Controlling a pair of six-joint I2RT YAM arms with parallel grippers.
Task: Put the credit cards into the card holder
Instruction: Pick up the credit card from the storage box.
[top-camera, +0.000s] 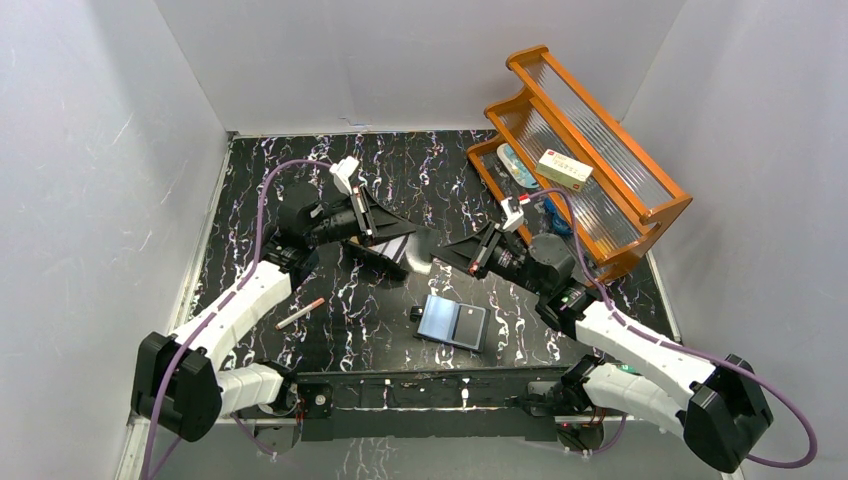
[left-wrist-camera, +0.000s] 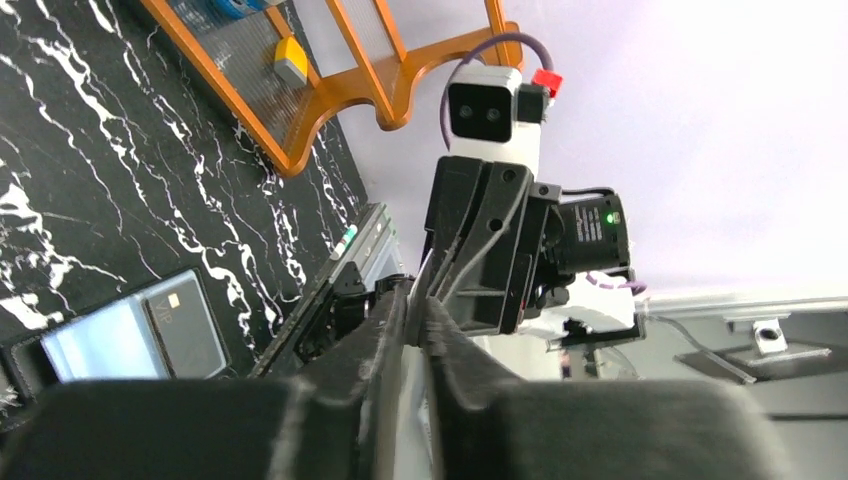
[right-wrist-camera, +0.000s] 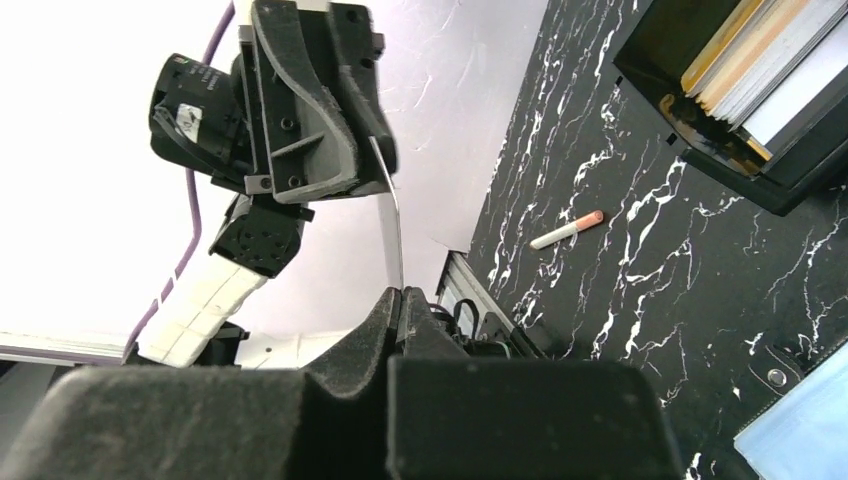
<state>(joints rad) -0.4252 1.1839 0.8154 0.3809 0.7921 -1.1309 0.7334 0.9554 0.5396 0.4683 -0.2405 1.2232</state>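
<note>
We are mid-handover above the table's middle. One silvery card (right-wrist-camera: 390, 225) hangs in the air, one edge between the fingers of the left claw (top-camera: 403, 240) and the opposite edge pinched by the right claw (top-camera: 443, 252). Only the right is closed tight on it; the left is starting to open. In the top view, the holder (top-camera: 452, 322) lies open, blue lining up, at five o'clock of the card. The box (top-camera: 378, 258) with the other cards sits at eight o'clock. We judge the left claw should let go first, slowly, with the right holding firm, so the card neither bends nor twists. Then we should carry it edge-first toward a slot.
</note>
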